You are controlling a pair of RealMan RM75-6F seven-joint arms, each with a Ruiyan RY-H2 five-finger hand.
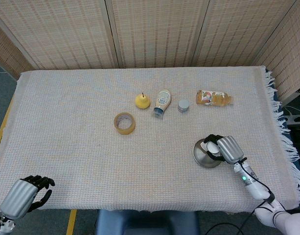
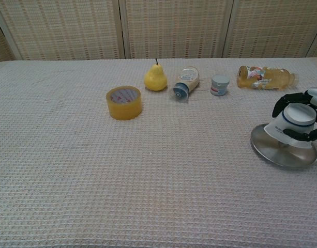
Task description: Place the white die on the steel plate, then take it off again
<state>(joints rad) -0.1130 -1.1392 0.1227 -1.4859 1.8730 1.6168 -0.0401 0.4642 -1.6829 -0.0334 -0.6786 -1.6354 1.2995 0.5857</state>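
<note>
The white die (image 2: 297,123), a white piece with a dark band, is gripped in my right hand (image 2: 309,114), whose dark fingers wrap around it. It hangs over the far right part of the round steel plate (image 2: 276,152); I cannot tell whether it still touches the plate. In the head view the die (image 1: 210,146) shows over the plate's (image 1: 201,155) far part, with the right hand (image 1: 228,149) covering part of it. My left hand (image 1: 23,195) lies at the table's front left corner, holding nothing, fingers loosely apart.
A roll of yellow tape (image 2: 124,102), a yellow pear (image 2: 155,79), a lying squeeze bottle (image 2: 185,82), a small jar (image 2: 219,85) and a lying juice bottle (image 2: 265,77) line the back of the cloth-covered table. The fringed table edge (image 1: 282,142) is well to the right of the plate.
</note>
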